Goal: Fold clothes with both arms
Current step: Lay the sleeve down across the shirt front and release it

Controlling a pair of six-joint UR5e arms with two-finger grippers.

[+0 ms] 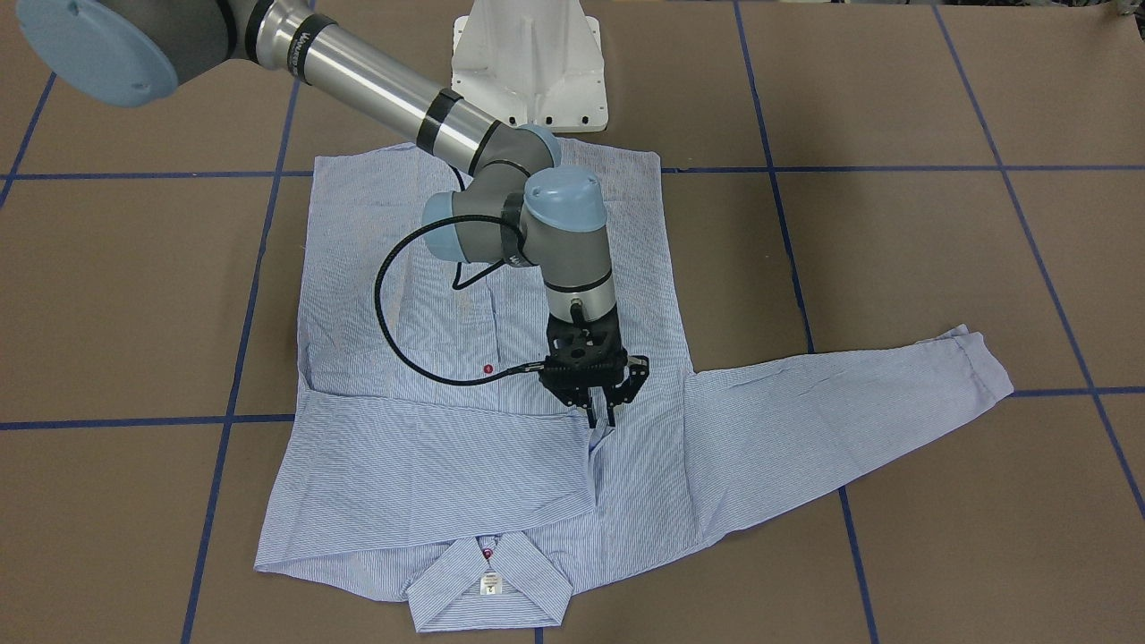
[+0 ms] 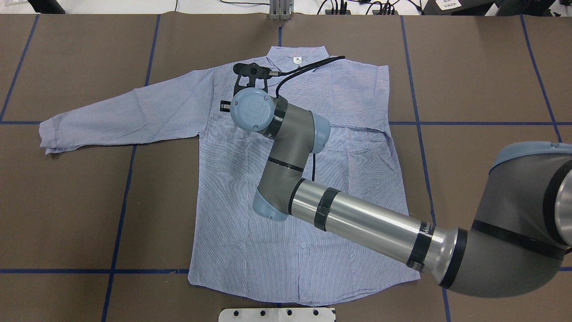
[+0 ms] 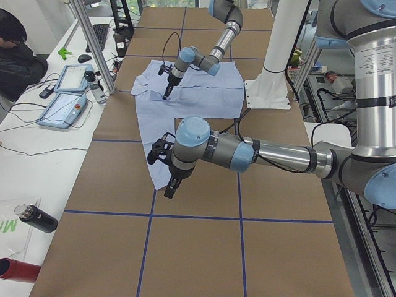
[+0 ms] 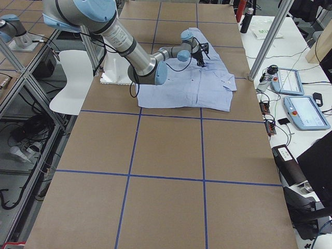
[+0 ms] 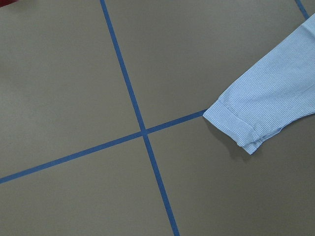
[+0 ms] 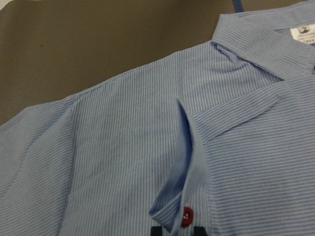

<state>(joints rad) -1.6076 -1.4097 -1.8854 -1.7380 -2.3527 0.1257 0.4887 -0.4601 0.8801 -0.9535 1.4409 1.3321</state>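
Note:
The light blue striped shirt [image 1: 376, 250] lies face up on the brown table, collar [image 1: 487, 586] away from the robot. One sleeve [image 1: 429, 465] is folded across the chest. The other sleeve [image 1: 850, 420] lies stretched out to the side. My right gripper [image 1: 601, 417] points down at a slant at the end of the folded sleeve. Its fingers are close together on the raised cuff [image 6: 192, 162] with the red button [image 6: 187, 215]. My left gripper [image 3: 170, 189] shows only in the exterior left view, hovering over the outstretched sleeve's cuff [image 5: 241, 123]. I cannot tell whether it is open or shut.
The white pedestal base [image 1: 528, 63] stands at the shirt's hem side. Blue tape lines [image 5: 142, 132] cross the brown table. A side bench holds teach pendants [image 3: 65, 105] and a dark bottle [image 3: 37, 219], with an operator [image 3: 15, 55] beside it.

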